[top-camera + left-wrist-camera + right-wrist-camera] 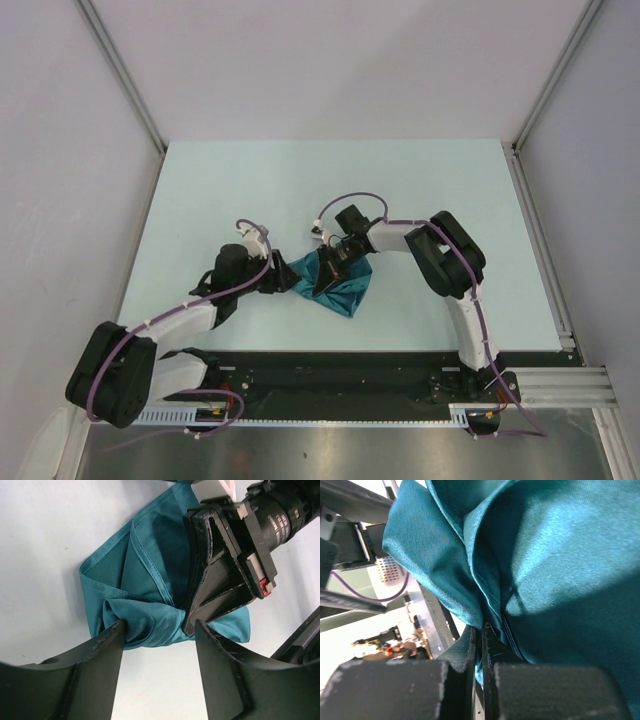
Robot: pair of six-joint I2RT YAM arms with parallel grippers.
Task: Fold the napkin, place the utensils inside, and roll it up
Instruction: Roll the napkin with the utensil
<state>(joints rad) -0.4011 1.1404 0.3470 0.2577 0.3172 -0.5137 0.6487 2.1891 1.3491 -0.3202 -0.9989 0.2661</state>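
A pale mint table [200, 200] fills the floor of a booth of plain white walls [340, 60], framed by aluminium rails [125, 75] that run away at the far corners; a black base strip [330, 375] carries both arms along the near edge, with bare sheet metal [350, 450] nearer still. The napkin [345, 288] lies bunched in a rough triangle around the middle of the table, towards the near side, between the two tools. The right gripper [322, 285] comes in from the far right with its fingers together, and its wrist view shows teal cloth nipped in the slit between them. The left gripper [159, 630] reaches in from the left with its fingers apart, straddling a gathered fold at the napkin's left corner, one finger touching the cloth. From above, the right gripper covers part of the napkin; what its folds enclose cannot be seen, and the right wrist view is only about half fabric
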